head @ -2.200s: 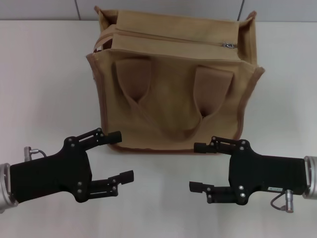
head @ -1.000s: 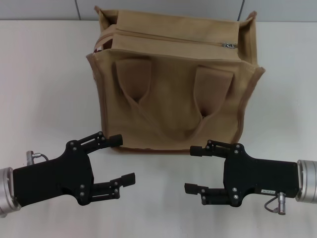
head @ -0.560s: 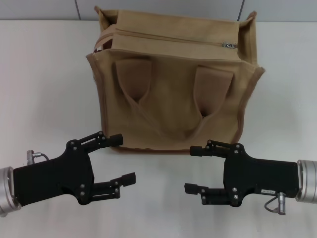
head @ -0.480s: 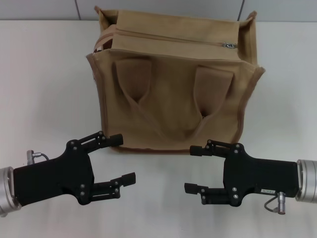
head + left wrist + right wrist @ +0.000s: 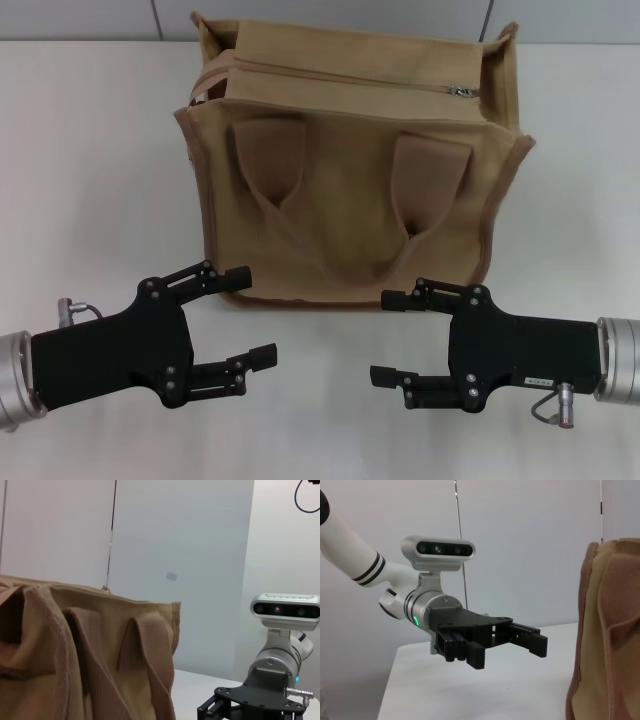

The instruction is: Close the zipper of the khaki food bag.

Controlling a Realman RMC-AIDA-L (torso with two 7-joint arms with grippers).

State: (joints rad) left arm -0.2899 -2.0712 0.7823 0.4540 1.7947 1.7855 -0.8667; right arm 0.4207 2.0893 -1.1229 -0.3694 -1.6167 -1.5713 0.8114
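The khaki food bag [image 5: 350,190] stands upright at the back middle of the white table, its two loop handles hanging down the near face. The zipper [image 5: 340,78] runs along its top, and the silver pull [image 5: 463,92] sits near the right end. My left gripper [image 5: 252,312] is open and empty in front of the bag's lower left corner. My right gripper [image 5: 383,337] is open and empty in front of the lower right part. Neither touches the bag. The bag [image 5: 75,655] fills the lower left of the left wrist view, and its edge [image 5: 605,630] shows in the right wrist view.
The white table [image 5: 90,170] spreads to both sides of the bag, with a grey wall behind it. The left wrist view shows my right gripper [image 5: 250,704] farther off. The right wrist view shows my left gripper [image 5: 507,644], open.
Both grippers have crept a little toward each other and slightly nearer to me. Both stay open. The bag and the zipper pull have not moved.
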